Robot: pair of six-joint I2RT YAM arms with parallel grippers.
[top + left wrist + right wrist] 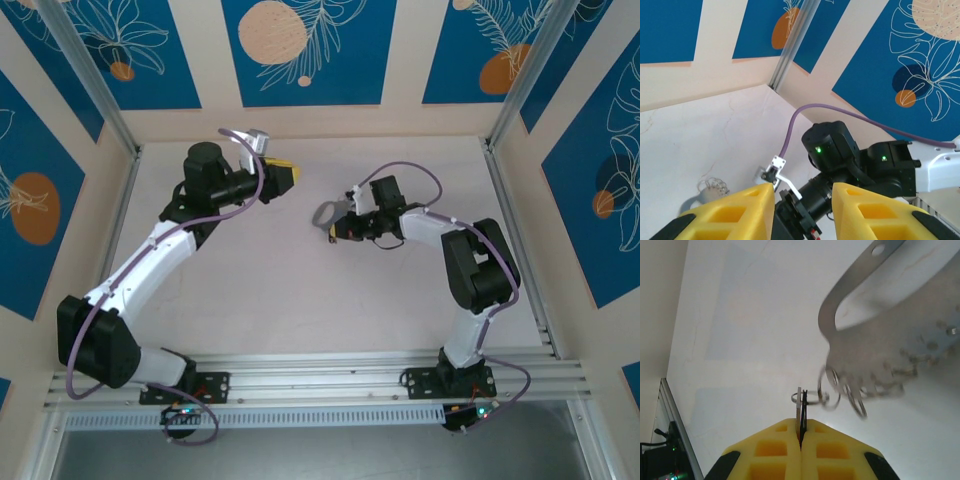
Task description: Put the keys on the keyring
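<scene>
My right end effector (801, 426) is clenched on the key (799, 401), held edge-on so that its tip meets the small rings (840, 390) fringing the keyring (875, 340). The keyring sits on the counter (740, 340) just ahead. My left end effector (802, 200) stands parted and empty, well apart, which I judge as waiting in reserve.

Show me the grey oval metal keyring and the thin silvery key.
grey oval metal keyring (865, 357), right wrist view, lower band.
thin silvery key (799, 407), right wrist view, blade edge.
</scene>
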